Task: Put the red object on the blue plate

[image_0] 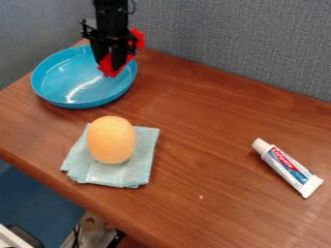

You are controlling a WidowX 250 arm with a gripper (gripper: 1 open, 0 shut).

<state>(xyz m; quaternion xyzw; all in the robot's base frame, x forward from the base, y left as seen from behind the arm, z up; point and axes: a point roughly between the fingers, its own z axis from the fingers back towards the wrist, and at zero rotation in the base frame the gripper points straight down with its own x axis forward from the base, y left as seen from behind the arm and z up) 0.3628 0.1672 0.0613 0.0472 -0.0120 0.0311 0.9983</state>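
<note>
Gripping red object (118, 56), hand (114, 60) closed

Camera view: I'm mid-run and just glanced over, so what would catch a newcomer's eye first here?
First the bright blue plate at the table's far left, with the black gripper pointing down over its right rim, shut on the red object. Next the orange egg-shaped object sitting on a pale cloth near the front edge. A toothpaste tube lies alone at the right.

A wooden table (220, 116) with a reddish-brown top fills most of the view. Behind it, from ten to three o'clock, stands a grey-blue textured wall (246, 39).
</note>
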